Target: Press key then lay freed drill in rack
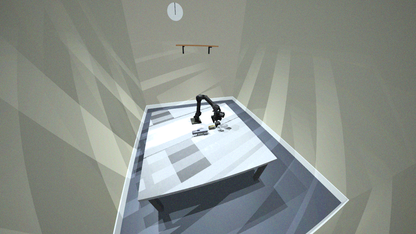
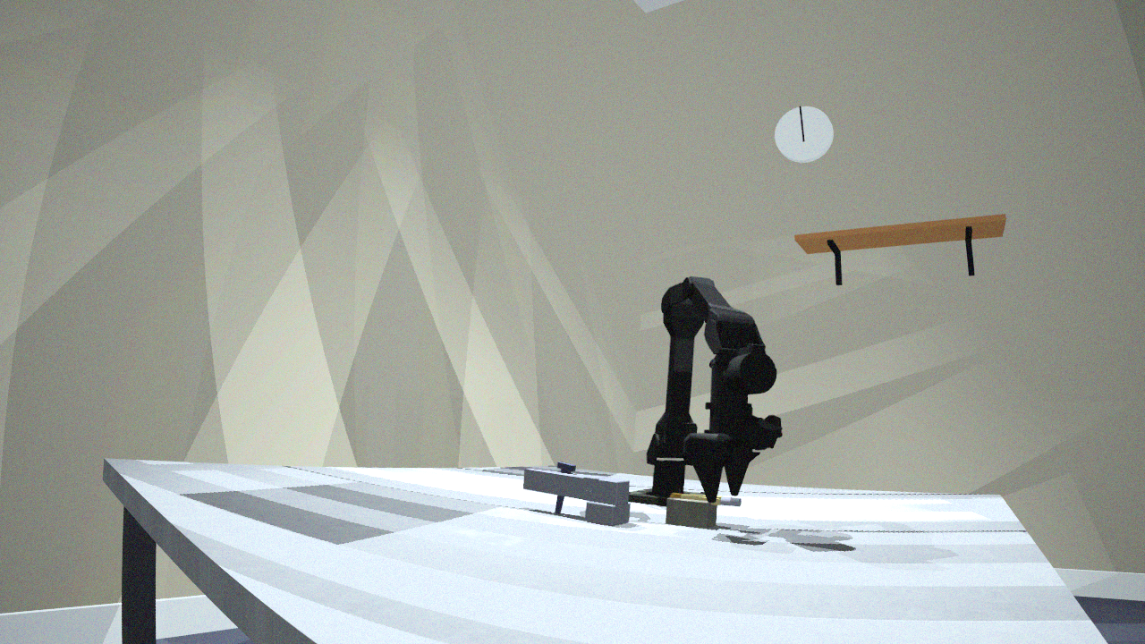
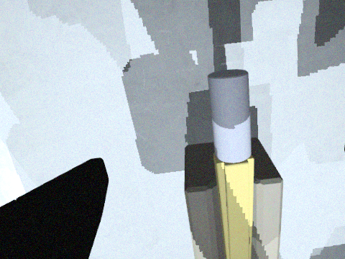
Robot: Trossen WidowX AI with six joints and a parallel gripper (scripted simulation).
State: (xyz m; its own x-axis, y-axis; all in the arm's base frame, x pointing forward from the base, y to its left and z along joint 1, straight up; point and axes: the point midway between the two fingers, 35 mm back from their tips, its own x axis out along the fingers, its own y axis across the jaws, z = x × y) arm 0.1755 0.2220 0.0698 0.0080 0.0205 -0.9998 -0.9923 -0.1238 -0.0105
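The drill (image 1: 211, 126) (image 2: 692, 495) (image 3: 237, 201) has a yellow body and a grey round end. It lies in the slot of the small beige rack (image 1: 211, 128) (image 2: 691, 513) (image 3: 268, 205), with the round end sticking out past the rack. My gripper (image 1: 215, 123) (image 2: 722, 496) is open, its fingers wide apart near the round end, holding nothing. In the wrist view one black finger stands left of the drill, clear of it. The small dark key (image 1: 198, 130) (image 2: 565, 467) stands at the top of the long grey holder (image 1: 199, 132) (image 2: 598, 488), and a thin dark piece shows below the holder.
The grey holder stands beside the rack, on its left in the top and exterior views. The arm's base (image 1: 196, 121) stands behind them on the white table (image 1: 232, 151) (image 2: 480, 576). A wooden shelf (image 1: 197, 45) (image 2: 900, 233) hangs on the far wall.
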